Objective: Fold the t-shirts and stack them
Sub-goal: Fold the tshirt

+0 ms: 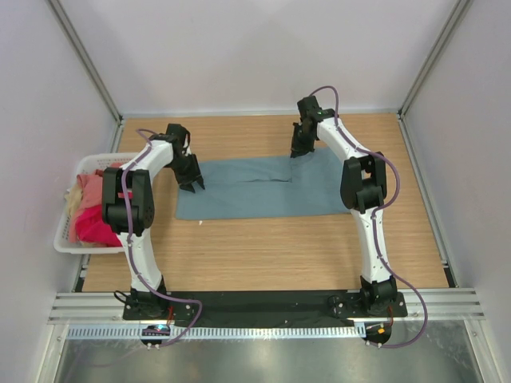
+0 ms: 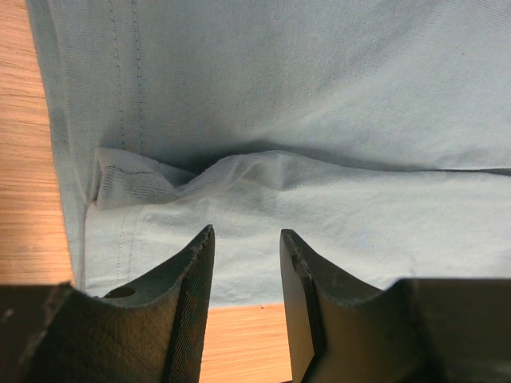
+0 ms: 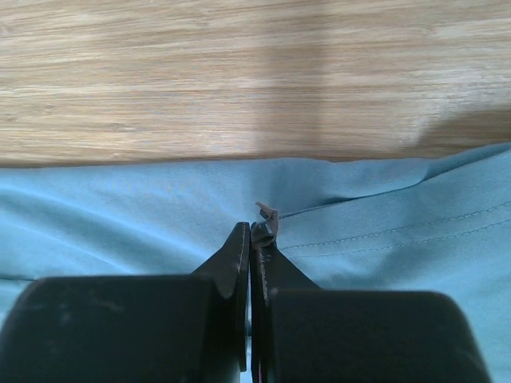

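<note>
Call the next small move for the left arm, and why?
Probably lower the left jaws and close them on the grey-teal t-shirt edge below. They stand open over it, holding nothing, while the right jaws are shut on its far edge.

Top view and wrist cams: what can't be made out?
- Basket, top view: left arm covers its right side; shirt pile uncountable.
- Grey shirt, top view: right arm hides its right end.
- Right wrist view: right gripper hides how much cloth it pinches.
</note>
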Tool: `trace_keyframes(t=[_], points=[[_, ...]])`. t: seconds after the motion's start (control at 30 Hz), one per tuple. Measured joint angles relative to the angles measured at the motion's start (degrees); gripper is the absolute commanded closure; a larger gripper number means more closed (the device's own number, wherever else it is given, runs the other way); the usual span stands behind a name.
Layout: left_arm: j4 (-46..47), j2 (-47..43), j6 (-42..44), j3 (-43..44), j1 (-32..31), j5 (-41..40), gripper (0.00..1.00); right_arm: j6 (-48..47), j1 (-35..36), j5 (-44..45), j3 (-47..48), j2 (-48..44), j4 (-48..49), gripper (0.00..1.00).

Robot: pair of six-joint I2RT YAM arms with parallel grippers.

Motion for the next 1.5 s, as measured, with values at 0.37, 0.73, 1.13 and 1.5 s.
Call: trace_keyframes(t=[0.37, 0.73, 1.13, 1.5], points=[[0.02, 0.00, -0.09, 0.00, 0.00, 0.04, 0.60, 1.09, 0.00, -2.56, -0.02, -0.02, 2.56, 0.80], [-0.07, -0.11, -0.07, 0.02, 0.00, -0.33, 0.59, 1.90, -1.40, -3.30, 1.20, 0.20, -0.57, 0.39], [-0.37, -1.51, -0.09, 1.79, -0.09, -0.94, 0.56, 5.05, -9.40, 7.89, -11.76, -13.25, -9.57, 0.31], [-0.33, -5.79, -0.09, 1.55, -1.88, -1.33, 0.52, 21.81, -9.90, 12.66, -39.76, -31.58, -10.08, 0.21]])
